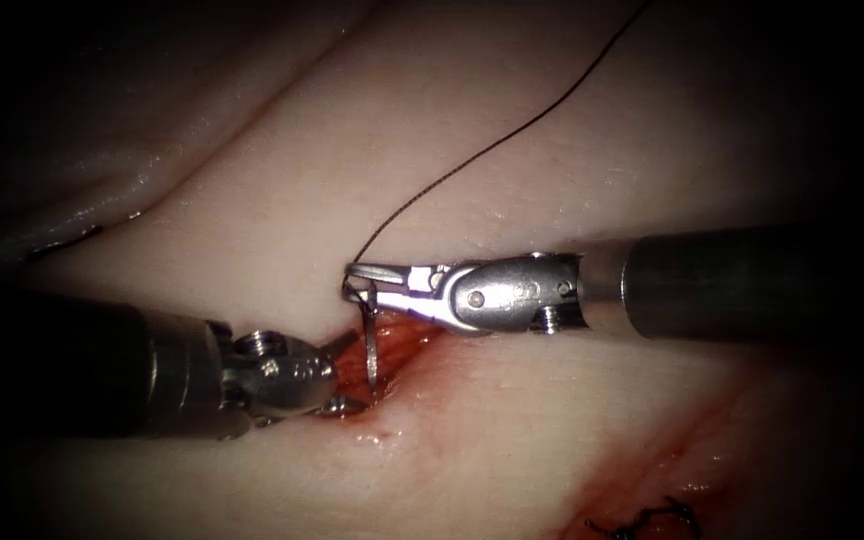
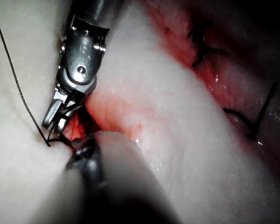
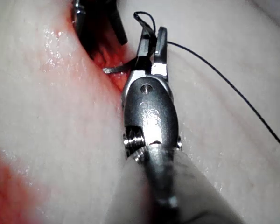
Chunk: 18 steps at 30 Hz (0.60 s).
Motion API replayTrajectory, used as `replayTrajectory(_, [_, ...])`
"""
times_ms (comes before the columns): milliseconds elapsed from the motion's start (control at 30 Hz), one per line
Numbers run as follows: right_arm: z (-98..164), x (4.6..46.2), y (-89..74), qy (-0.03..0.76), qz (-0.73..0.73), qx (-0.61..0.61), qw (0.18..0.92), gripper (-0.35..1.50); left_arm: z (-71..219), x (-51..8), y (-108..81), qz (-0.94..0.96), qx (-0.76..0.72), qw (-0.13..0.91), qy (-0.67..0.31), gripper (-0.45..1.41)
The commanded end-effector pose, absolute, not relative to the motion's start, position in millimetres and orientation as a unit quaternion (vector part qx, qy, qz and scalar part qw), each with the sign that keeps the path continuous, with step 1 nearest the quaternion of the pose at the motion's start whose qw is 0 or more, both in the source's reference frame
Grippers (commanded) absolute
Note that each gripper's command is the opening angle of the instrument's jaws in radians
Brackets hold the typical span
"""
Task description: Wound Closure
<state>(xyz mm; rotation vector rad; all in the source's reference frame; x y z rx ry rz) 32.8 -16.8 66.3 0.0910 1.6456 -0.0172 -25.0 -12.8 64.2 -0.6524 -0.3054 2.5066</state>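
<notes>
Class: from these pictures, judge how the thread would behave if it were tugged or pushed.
Probably floppy: the thread trails over the tissue in a loose curve. Likely very light, being hair-thin. It might slip when wet: red fluid glistens by the needle, which the right pincer holds near its thread end.

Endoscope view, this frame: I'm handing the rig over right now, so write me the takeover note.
Right pincer: shut on the needle near its thread end, above the cut.
Left pincer: at the cut's left edge, by the needle's tip; grip cannot be told.
Needle hangs down into the open cut; whether its tip is in the tissue is unclear.
Thread trails up and right across the tissue.
Done: earlier stitches lower right.
Left: this gap remains open.
</notes>
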Motion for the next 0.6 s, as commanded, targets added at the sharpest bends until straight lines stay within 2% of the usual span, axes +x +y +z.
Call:
replayTrajectory(33, [66.9, 33.8, -17.3, 0.733, 0.0, 0.044, 0.679, -0.35, 64.2, -25.6, -13.2, 0.927, -0.246, 0.262, -0.111, 0.73])
replayTrajectory(133, [66.8, 33.9, -17.4, 0.732, 0.004, 0.048, 0.679, -0.35, 61.8, -25.6, -13.0, 0.924, -0.26, 0.263, -0.095, 0.66])
replayTrajectory(167, [66.8, 33.9, -17.3, 0.732, 0.009, 0.052, 0.68, -0.35, 60.8, -25.8, -13.2, 0.924, -0.264, 0.263, -0.086, 0.57])
replayTrajectory(600, [66.6, 34.0, -16.9, 0.729, 0.04, 0.065, 0.68, -0.35, 62.8, -27.6, -17.4, 0.928, -0.263, 0.254, -0.077, 0.49])
